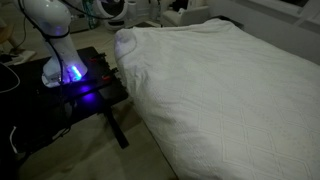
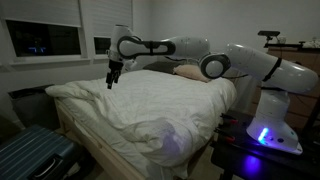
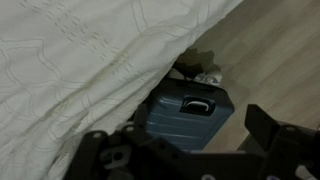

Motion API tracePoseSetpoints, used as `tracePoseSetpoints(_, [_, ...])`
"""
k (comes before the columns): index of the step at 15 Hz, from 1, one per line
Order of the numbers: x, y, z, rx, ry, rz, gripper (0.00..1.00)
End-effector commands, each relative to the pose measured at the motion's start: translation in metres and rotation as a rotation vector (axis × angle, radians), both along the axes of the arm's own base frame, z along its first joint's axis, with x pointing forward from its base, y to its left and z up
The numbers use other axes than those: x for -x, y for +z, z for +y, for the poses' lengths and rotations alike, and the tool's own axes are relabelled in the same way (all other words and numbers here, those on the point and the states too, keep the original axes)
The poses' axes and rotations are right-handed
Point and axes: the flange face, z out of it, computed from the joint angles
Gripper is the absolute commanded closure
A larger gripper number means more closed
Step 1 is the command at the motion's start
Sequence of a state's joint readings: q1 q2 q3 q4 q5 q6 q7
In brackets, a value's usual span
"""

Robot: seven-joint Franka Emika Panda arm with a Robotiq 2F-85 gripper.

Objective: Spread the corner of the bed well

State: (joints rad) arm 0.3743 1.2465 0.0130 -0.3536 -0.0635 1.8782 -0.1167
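Observation:
The bed [image 2: 150, 105] is wide and covered by a white, wrinkled, quilted duvet [image 1: 230, 90]. In an exterior view my arm reaches across it, and my gripper [image 2: 111, 82] hangs open just above the duvet near the far side. A puffy corner [image 2: 62, 92] lies to its left, apart from the fingers. The wrist view looks down past the duvet's hanging edge [image 3: 150, 85] to the floor. There my gripper [image 3: 185, 140] stands open, dark fingers [image 3: 270, 125] spread wide, with nothing between them. Another bunched corner [image 1: 125, 45] sits by the robot base.
A blue hard-shell suitcase [image 3: 190, 112] [image 2: 30, 155] stands on the wooden floor [image 3: 270, 60] beside the bed, under the duvet edge. The robot base [image 1: 62, 68] glows blue on a small black table [image 1: 95, 95] against the bed. A dark window [image 2: 45, 40] is behind.

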Motion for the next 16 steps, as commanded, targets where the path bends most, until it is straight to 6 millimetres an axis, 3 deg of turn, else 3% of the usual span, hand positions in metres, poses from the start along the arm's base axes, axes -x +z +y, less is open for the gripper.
tracePoseSetpoints(1, [0.0, 0.001, 0.0, 0.0, 0.0, 0.0, 0.0])
tracePoseSetpoints(4, [0.002, -0.003, 0.004, -0.006, 0.003, 0.019, 0.0])
tracePoseSetpoints(7, [0.018, -0.026, 0.035, -0.02, 0.072, 0.092, 0.0])
tracePoseSetpoints(12, [0.064, -0.068, 0.098, -0.016, 0.222, 0.253, 0.0])
tracePoseSetpoints(16, [0.101, -0.097, 0.123, 0.05, 0.316, 0.427, 0.0])
